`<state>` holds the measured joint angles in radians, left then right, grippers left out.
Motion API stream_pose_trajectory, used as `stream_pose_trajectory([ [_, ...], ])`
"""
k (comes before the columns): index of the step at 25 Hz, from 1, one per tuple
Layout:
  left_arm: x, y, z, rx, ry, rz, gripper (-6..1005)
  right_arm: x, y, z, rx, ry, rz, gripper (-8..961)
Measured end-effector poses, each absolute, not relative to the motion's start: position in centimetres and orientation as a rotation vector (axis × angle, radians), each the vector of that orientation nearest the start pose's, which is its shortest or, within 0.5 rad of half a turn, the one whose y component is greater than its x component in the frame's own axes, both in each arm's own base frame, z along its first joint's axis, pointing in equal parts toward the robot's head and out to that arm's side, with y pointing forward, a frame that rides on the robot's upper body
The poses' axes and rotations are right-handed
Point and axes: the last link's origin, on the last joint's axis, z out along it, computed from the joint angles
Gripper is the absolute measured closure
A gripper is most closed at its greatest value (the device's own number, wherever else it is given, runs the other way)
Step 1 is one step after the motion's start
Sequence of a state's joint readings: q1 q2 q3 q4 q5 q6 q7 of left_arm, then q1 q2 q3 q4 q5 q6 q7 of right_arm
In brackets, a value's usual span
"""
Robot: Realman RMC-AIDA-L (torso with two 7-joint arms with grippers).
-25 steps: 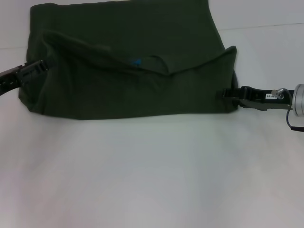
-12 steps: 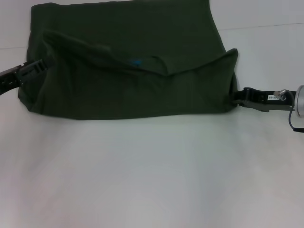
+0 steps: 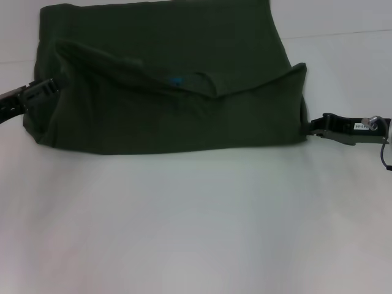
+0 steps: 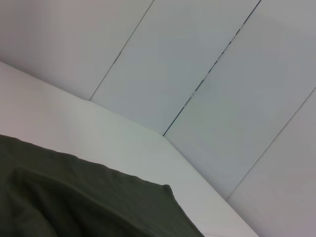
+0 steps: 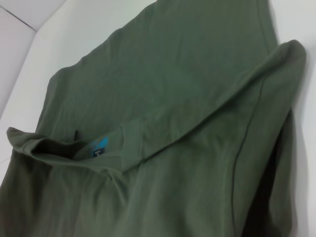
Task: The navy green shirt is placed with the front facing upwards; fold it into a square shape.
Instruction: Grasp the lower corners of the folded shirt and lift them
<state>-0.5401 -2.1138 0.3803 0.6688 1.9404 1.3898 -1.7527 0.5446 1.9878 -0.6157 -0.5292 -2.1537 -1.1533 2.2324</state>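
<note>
The navy green shirt (image 3: 165, 79) lies on the white table (image 3: 196, 220), its near part folded over towards the back so the plain reverse faces up. A small blue neck label (image 3: 176, 80) peeks out at the fold's upper edge, and the right wrist view shows the label (image 5: 100, 146) too. No chest letters show. My left gripper (image 3: 49, 86) sits at the shirt's left edge, well above the cloth. At the right edge, my right gripper (image 3: 311, 125) is low on the table, just beside the folded corner. The left wrist view catches only a corner of the shirt (image 4: 74, 197).
White table stretches in front of the shirt towards me. A white panelled wall (image 4: 197, 74) rises behind the table's far edge. The shirt's back hem reaches close to the top of the head view.
My right gripper has drawn back to the right, from overlapping the shirt's right edge to just outside it. The left gripper has not moved. The shirt has stayed put.
</note>
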Motion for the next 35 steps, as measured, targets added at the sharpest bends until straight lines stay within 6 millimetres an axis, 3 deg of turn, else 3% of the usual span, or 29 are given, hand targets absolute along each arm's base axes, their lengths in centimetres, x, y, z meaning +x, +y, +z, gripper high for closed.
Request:
stream_pose_trajectory([
  [25,-29.3,35.2,4.2,-2.172,-1.208,-0.961,118,33.9,35.6,3.2,-1.968,1.777,0.609,951],
  [31,-30.3,34.9,4.3,-2.197,-1.225,-0.848,117,33.9,35.6,3.3,-1.966,1.772,0.607,952],
  [35,-31.0,34.9,4.4,-2.23,-1.143,-0.724,117,33.9,35.6,3.3,-1.967,1.773,0.607,952],
])
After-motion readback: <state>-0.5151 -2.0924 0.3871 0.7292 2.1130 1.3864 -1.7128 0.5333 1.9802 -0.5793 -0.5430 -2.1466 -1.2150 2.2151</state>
